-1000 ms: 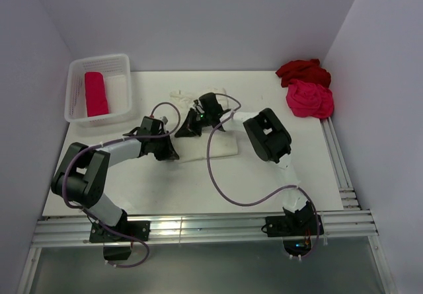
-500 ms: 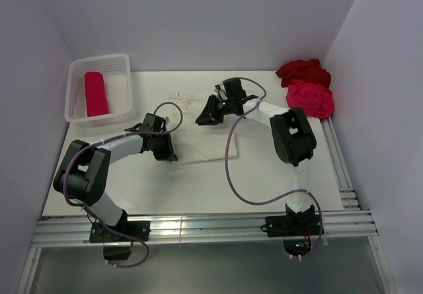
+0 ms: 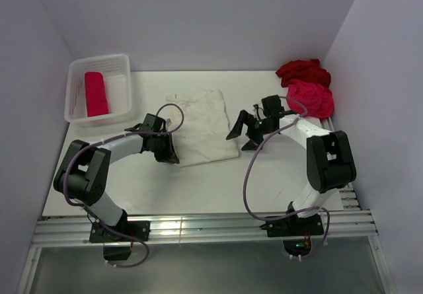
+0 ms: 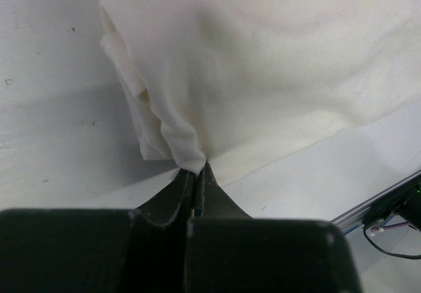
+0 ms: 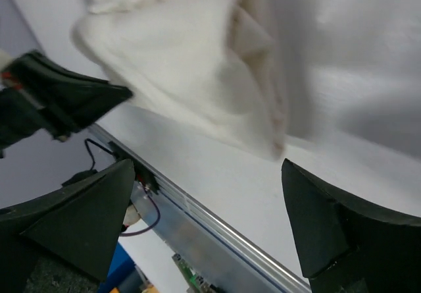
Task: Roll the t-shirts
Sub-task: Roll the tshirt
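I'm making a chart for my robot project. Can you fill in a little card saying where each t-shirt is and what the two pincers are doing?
cream-white t-shirt: spread on the table, not rolled
left pincer: shut on that shirt's near-left corner
right pincer: open, holding nothing, beside the shirt's right edge
rolled pink-red t-shirt: in the white mesh basket, far left
dark red t-shirt: crumpled, far right corner
hot pink t-shirt: crumpled, against the dark red one

White table (image 3: 198,188), pale lilac walls (image 3: 198,16) on three sides, aluminium rails (image 3: 211,226) along near edge.
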Robot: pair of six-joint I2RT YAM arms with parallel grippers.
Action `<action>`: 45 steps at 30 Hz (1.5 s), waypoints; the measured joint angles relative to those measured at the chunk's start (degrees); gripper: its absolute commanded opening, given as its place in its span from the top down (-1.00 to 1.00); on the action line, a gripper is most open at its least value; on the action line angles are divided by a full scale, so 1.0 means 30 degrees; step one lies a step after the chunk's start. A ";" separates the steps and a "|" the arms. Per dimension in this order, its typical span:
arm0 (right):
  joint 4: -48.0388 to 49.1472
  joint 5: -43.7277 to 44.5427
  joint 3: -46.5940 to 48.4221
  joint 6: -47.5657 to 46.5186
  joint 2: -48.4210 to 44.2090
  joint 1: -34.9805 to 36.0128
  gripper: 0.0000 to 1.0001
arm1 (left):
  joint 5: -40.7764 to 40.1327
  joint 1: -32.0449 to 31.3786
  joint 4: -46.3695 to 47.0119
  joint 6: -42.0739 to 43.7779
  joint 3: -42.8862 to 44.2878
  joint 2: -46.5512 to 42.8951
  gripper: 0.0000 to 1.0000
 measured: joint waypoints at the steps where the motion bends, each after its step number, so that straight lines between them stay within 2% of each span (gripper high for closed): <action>1: -0.0160 0.0138 -0.0437 -0.0138 0.0000 -0.0175 -1.00 | 0.0087 0.0000 -0.0015 0.0007 0.0000 0.0000 0.99; 6: -0.0153 0.0423 -0.2113 -0.0313 -0.0022 -0.0415 -0.98 | 0.0430 0.0000 -0.0058 0.0015 0.0000 0.0000 0.99; 11: 0.1319 0.0124 -0.2710 -0.0087 0.0503 -0.0415 -0.93 | 0.0532 0.0000 -0.0102 0.0029 -0.0015 0.0000 0.99; 14: 0.2725 -0.0342 -0.2914 0.0415 0.1319 -0.0415 -0.86 | 0.0648 0.0000 -0.0095 0.0044 -0.0109 0.0000 0.99; 17: 0.4044 -0.1049 -0.2922 0.1137 0.1923 -0.0408 -0.69 | 0.0787 0.0000 -0.0146 0.0058 -0.0299 0.0000 0.99; 18: 0.4488 -0.1311 -0.2922 0.1392 0.2127 -0.0408 -0.45 | 0.0801 0.0000 -0.0182 0.0058 -0.0328 0.0000 0.99; 20: 0.5297 -0.1311 -0.2973 0.1756 0.2514 -0.0401 -0.17 | 0.0860 0.0000 -0.0240 0.0073 -0.0335 0.0000 0.99; 21: 0.5632 -0.1333 -0.3053 0.1909 0.2681 -0.0401 0.14 | 0.0860 0.0000 -0.0248 0.0080 -0.0335 0.0015 0.99; 23: 0.6142 -0.1151 -0.3337 0.2127 0.2958 -0.0401 0.38 | 0.0918 0.0000 -0.0248 0.0087 -0.0328 0.0131 0.99; 24: 0.6266 -0.1078 -0.3534 0.2237 0.3031 -0.0401 0.63 | 0.0991 0.0007 -0.0255 0.0080 -0.0306 0.0204 0.99; 25: 0.6302 -0.1005 -0.3657 0.2273 0.3075 -0.0401 0.76 | 0.1013 0.0007 -0.0270 0.0087 -0.0284 0.0233 0.99; 26: 0.6419 -0.0962 -0.3810 0.2302 0.3082 -0.0393 0.99 | 0.1027 0.0000 -0.0299 0.0095 -0.0255 0.0240 0.99; 31: 0.6659 -0.0699 -0.4320 0.2361 0.2703 -0.0401 1.00 | 0.1071 0.0000 -0.0940 0.0386 0.0364 0.0729 0.99; 37: 0.6149 0.0248 -0.6433 0.2419 0.0182 -0.0124 1.00 | 0.0831 0.0036 -0.2324 0.1188 0.2149 0.1938 0.99; 40: 0.5508 0.0940 -0.7155 0.2565 -0.1013 0.0787 0.78 | 0.0729 0.0430 -0.3038 0.1654 0.3548 0.2994 0.99; 43: 0.4772 0.1800 -0.7359 0.2951 -0.2127 0.3053 0.36 | 0.0714 0.1209 -0.3643 0.2004 0.4991 0.4029 0.99; 44: 0.4554 0.1989 -0.7359 0.3067 -0.2484 0.4051 0.12 | 0.0670 0.1494 -0.3759 0.2076 0.5413 0.4320 0.99; 45: 0.4371 0.2127 -0.7359 0.3206 -0.2798 0.4947 0.00 | 0.0590 0.1785 -0.3825 0.2171 0.5792 0.4575 0.95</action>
